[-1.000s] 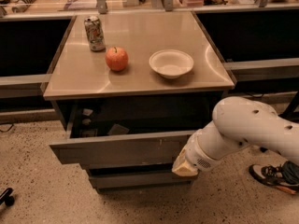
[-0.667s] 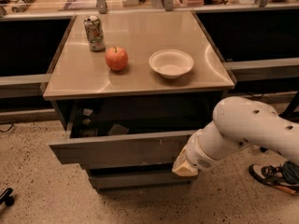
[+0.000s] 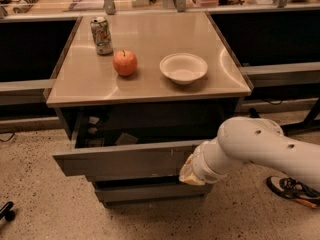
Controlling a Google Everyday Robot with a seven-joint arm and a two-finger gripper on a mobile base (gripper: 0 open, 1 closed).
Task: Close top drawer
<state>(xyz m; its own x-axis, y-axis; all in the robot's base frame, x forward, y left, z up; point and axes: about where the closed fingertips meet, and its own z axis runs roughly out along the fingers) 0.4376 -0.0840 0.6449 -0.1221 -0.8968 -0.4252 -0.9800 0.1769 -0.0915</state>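
The gripper (image 3: 191, 174) sits against the open drawer (image 3: 125, 159) front's right part, likely to push it shut; whether it is spread or closed cannot be told.

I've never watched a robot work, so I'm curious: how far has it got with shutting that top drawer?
Nothing looks finished yet: the top drawer stands well out, its dark inside showing under the tabletop. In hand: the pincer is at the right end of the drawer front, seemingly placed to push. Left to do: sliding the drawer fully in.
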